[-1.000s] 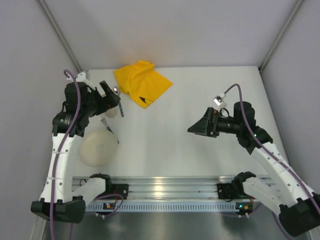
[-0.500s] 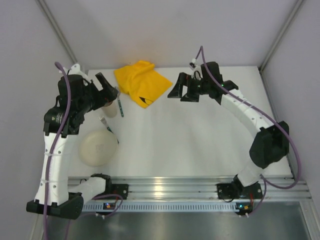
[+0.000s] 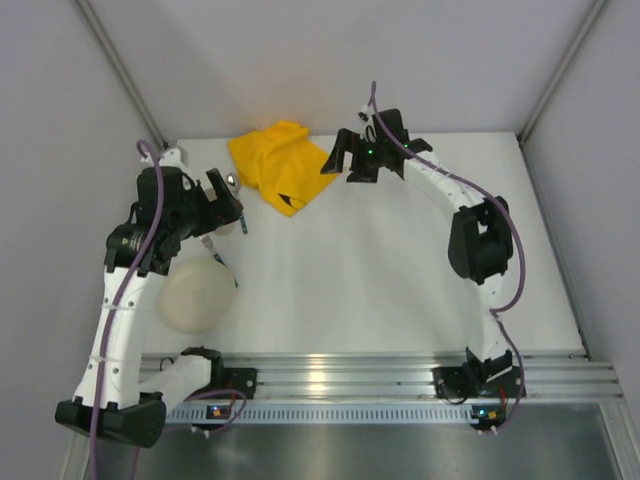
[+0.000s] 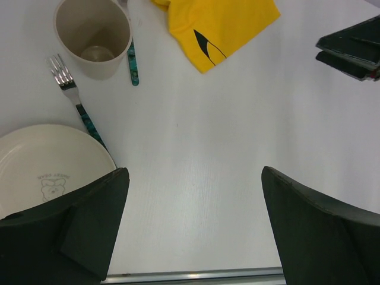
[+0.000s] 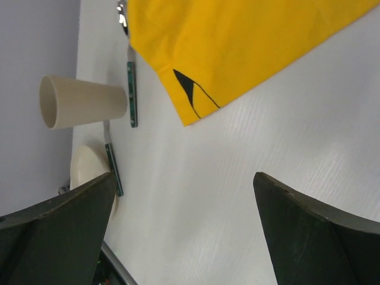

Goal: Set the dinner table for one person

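Grey walls (image 3: 350, 60) box in the white counter (image 3: 400, 280), which stretches beyond the rail (image 3: 330, 380) at your arms' bases. Your left claw (image 4: 195, 178) hangs spread wide near the plate (image 4: 35, 160), fork (image 4: 70, 89) and cup (image 4: 95, 35); your right claw (image 5: 184, 178), also spread and empty, hovers by the yellow cloth (image 5: 237, 47)

Plain pale grey walls (image 3: 350, 60) close three sides; aluminium corner posts (image 3: 118, 72) slant up at both back corners.

You note smooth matt white dinner table (image 4: 208, 166), soft yellow cloth (image 4: 219, 24) ahead of your left gripper (image 4: 193, 172), matt cream cup (image 4: 93, 35) and plate (image 4: 47, 160), glossy metal tines on fork (image 4: 70, 89).
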Robot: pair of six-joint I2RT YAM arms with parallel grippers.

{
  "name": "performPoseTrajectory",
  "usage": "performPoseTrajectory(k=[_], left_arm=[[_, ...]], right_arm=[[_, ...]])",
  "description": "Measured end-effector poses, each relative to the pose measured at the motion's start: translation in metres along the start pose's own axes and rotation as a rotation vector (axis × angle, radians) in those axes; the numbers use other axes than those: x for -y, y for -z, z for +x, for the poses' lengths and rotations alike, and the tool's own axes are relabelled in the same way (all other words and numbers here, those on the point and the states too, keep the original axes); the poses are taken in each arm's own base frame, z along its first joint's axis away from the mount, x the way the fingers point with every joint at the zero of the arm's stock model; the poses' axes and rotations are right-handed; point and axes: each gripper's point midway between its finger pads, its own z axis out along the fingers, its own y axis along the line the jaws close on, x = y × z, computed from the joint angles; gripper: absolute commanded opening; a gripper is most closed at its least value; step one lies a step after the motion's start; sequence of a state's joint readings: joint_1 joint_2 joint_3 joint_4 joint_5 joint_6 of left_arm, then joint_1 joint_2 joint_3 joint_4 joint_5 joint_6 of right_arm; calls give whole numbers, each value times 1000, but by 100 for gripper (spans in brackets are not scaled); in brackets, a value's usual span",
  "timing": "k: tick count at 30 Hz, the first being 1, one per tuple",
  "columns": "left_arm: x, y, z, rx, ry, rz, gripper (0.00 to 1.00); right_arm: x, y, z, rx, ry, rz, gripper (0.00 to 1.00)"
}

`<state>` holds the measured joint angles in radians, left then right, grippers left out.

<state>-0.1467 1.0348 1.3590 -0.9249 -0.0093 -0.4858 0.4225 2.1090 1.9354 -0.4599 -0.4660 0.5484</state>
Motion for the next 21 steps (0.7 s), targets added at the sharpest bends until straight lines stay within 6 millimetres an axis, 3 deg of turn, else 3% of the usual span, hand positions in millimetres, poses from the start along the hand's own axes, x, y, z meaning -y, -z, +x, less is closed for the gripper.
performPoseTrajectory(k=[5, 9, 15, 21], left_arm=[[3, -6, -3, 3, -37, 16, 98], [0, -11, -3, -1, -42, 1, 98], [-5, -17, 7, -26, -25, -13, 99], [-11, -17, 7, -15, -13, -49, 98]], right_arm=[[48, -53, 31, -89, -131, 60, 100], [69, -84, 36, -101, -211, 78, 99], [97, -113, 22, -26, -308, 123, 100], [134, -107, -24, 148, -374, 248, 100]])
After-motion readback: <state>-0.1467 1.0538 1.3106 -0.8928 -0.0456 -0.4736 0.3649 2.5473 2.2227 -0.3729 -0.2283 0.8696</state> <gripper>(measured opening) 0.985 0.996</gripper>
